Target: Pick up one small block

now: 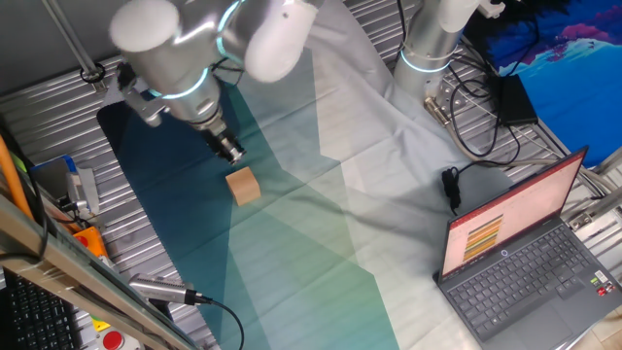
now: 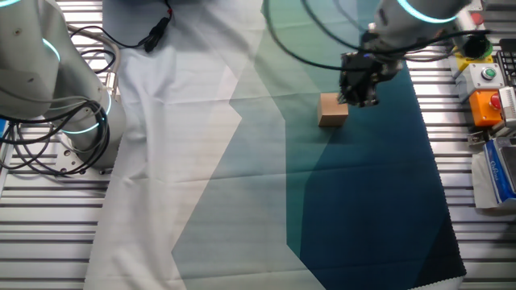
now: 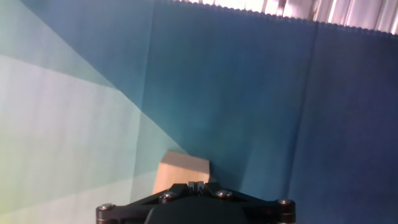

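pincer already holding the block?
No. The small block sits on the cloth, with the pincer above and beside it, not closed on it.

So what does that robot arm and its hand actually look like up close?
The arm is made of rounded, glossy silver-white segments, with glowing cyan light rings at the joints. It narrows to a small black hand. In the hand view, the hand's base is a black plate with silver screws. Black cables run near it in the other fixed view.

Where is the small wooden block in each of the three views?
One fixed view: small block left of centre, just below the tool.
The other fixed view: upper right of centre, beside the tool.
Hand view: bottom centre, partly behind the tool body.
Shared landmark: the blue-green cloth.
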Available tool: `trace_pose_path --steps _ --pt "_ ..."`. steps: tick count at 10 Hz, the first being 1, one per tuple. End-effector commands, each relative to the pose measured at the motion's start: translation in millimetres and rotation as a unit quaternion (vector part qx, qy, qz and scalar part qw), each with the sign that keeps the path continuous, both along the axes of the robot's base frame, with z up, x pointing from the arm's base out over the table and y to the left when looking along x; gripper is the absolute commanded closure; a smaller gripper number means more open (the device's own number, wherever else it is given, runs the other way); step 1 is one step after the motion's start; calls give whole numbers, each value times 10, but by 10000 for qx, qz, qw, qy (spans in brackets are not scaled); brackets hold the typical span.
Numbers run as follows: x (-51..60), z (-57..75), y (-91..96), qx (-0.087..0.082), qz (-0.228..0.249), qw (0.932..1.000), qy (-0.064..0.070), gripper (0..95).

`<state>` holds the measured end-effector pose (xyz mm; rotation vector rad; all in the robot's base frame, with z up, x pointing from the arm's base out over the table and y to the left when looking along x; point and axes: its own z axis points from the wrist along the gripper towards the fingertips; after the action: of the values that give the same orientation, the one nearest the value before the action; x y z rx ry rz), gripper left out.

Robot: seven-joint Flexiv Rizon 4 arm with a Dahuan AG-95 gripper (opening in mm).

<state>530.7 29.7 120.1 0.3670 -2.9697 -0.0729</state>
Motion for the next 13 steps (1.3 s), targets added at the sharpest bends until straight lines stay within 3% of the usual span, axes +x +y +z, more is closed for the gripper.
trace_pose_path --steps 1,4,9,13 --pt "1 5 -34 2 -108 9997 217 950" --pt "7 -1 5 -29 -287 9988 384 950" --pt "32 -42 217 -30 -446 9984 350 950" --pt "35 -46 247 -38 -342 9990 291 950"
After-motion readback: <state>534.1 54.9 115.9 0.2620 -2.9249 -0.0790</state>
